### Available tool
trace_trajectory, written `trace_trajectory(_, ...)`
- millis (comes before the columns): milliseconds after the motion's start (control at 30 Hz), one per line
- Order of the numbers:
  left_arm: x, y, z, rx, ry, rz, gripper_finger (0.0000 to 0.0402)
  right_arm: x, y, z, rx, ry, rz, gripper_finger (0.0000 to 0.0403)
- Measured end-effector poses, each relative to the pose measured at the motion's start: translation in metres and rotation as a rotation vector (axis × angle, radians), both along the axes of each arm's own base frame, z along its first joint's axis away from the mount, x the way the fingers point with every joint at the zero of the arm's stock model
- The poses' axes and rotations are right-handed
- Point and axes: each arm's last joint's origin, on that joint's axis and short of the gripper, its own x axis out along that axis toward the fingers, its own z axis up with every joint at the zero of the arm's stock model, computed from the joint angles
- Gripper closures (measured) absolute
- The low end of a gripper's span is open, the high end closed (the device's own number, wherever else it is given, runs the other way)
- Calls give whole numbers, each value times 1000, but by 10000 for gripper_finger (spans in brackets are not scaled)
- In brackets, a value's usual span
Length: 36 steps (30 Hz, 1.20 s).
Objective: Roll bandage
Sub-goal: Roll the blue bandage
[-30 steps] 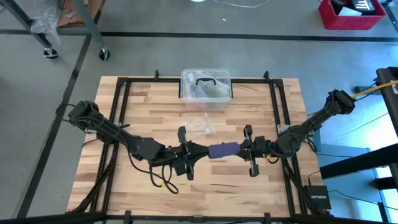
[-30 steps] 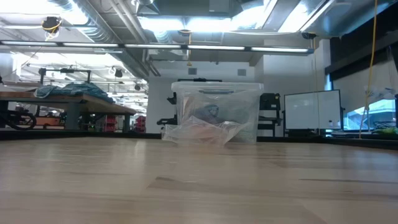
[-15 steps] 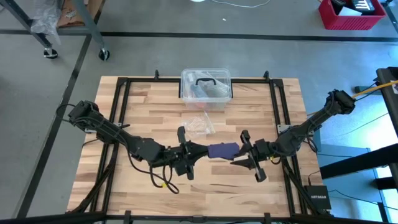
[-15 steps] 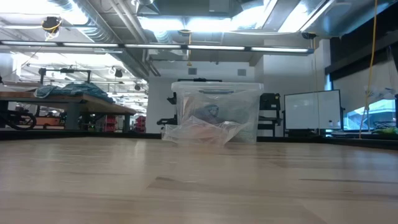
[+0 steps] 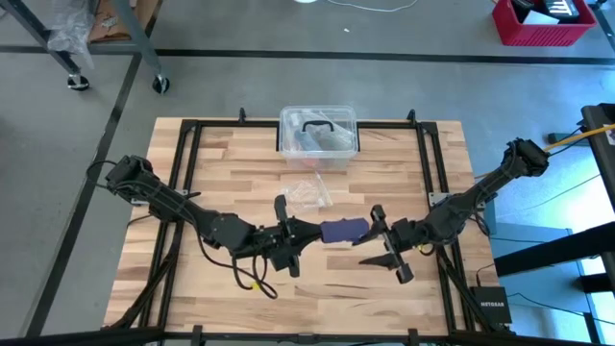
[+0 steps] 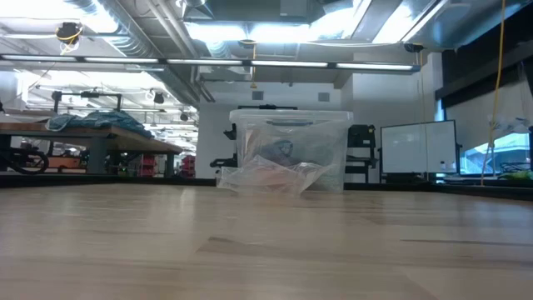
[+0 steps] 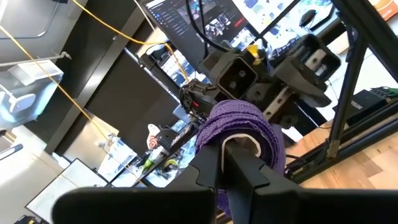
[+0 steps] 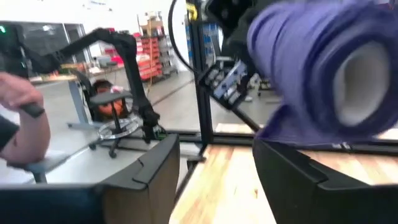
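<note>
**Rolled bandage held by left gripper, right gripper spread beside it**

The bandage (image 5: 344,230) is wound into a short purple roll and sits above the wooden table (image 5: 221,163), near its middle toward the front edge, between the two arms. The left gripper (image 5: 306,234) is clamped on the roll's left end; in the left wrist view its dark fingers (image 7: 239,163) pinch the bandage (image 7: 239,127), with the pale core showing between the layers. The right gripper (image 5: 373,240) sits just beside the roll's right end with its fingers spread apart and nothing between them; in the right wrist view the bandage (image 8: 311,74) sits just past the open fingers (image 8: 292,174). Farther back on the table lie a crinkled plastic wrapper (image 5: 307,195) and a clear box (image 5: 318,136) with a black handle, well apart from the roll.
</note>
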Motion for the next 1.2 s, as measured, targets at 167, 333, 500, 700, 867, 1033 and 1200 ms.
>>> trace_trajectory(167,0,0,0,-1,0,0,398,0,0,-13,-36,123,-2,196)
trace_trajectory(333,0,0,0,-21,-4,-3,398,-3,-3,-18,-71,186,-27,196)
trace_trajectory(500,0,0,0,-23,-5,-3,398,-15,-11,8,-59,290,-37,196)
trace_trajectory(700,0,-1,0,-21,-4,-7,397,-31,-1,40,-18,302,26,196)
trace_trajectory(867,-2,-4,0,-11,-2,-15,399,-48,14,61,-38,240,27,196)
trace_trajectory(1033,-3,-6,0,-3,-1,-21,398,-61,25,60,-144,201,-76,196)
trace_trajectory(1200,-4,-7,0,-3,-1,-25,399,-66,21,52,-258,232,-251,196)
